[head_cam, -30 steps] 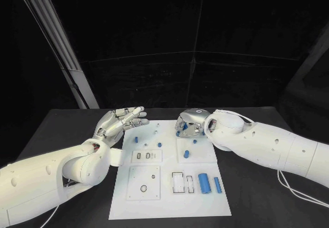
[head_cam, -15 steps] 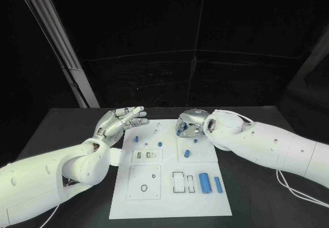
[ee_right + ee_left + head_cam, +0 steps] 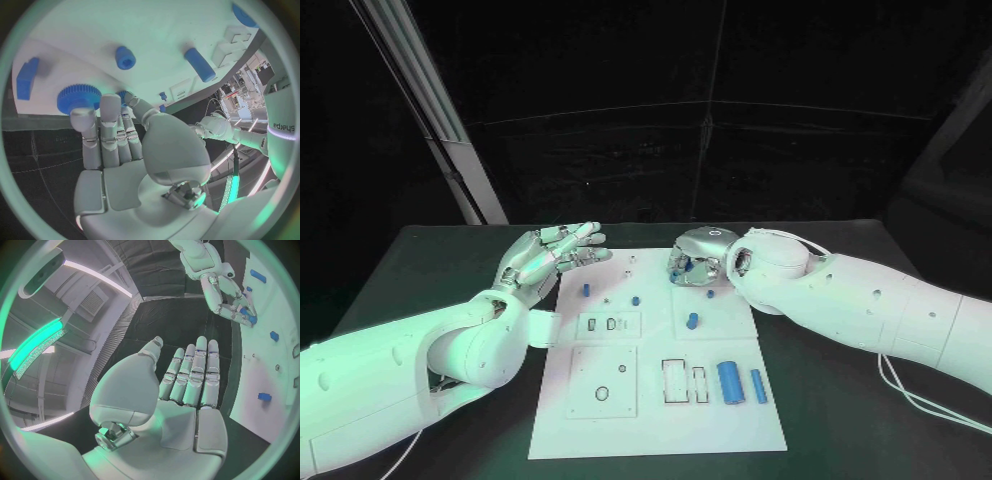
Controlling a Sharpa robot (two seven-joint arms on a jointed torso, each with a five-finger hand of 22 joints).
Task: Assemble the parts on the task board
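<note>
Start at your left hand (image 3: 554, 255): it hangs just off the far left corner of the task board (image 3: 661, 420), palm turned sideways, fingers (image 3: 199, 371) straight and spread, and it holds nothing. Its wrist view shows the same flat, empty palm, with the black table (image 3: 430, 270) beyond it.

Move onto the board. Near its left edge, in the far half, you see a small blue peg (image 3: 586, 292) standing up, and just right of it a second small blue part (image 3: 635, 300). Below them sits a panel with small rectangular slots (image 3: 606, 324), and nearer the front left corner a square panel with an oval hole (image 3: 602, 394). In the middle of the front half are two upright rectangular slots (image 3: 684, 382).

Right of centre, a short blue cylinder (image 3: 691, 322) lies on the board. Toward the right edge of the front half, a thick blue cylinder (image 3: 730, 379) and a thinner blue rod (image 3: 757, 386) lie side by side, apart from each other.

Your right hand (image 3: 698, 258) is over the far right corner of the board, palm down. In its wrist view the fingers (image 3: 107, 114) reach to a blue gear (image 3: 76, 96) and their tips rest at its toothed rim; you cannot tell from these views whether they actually grip it. A blue block (image 3: 27, 77) sits beside the gear at the board's edge, and the right wrist view also shows a blue tube (image 3: 125, 57) near it.
</note>
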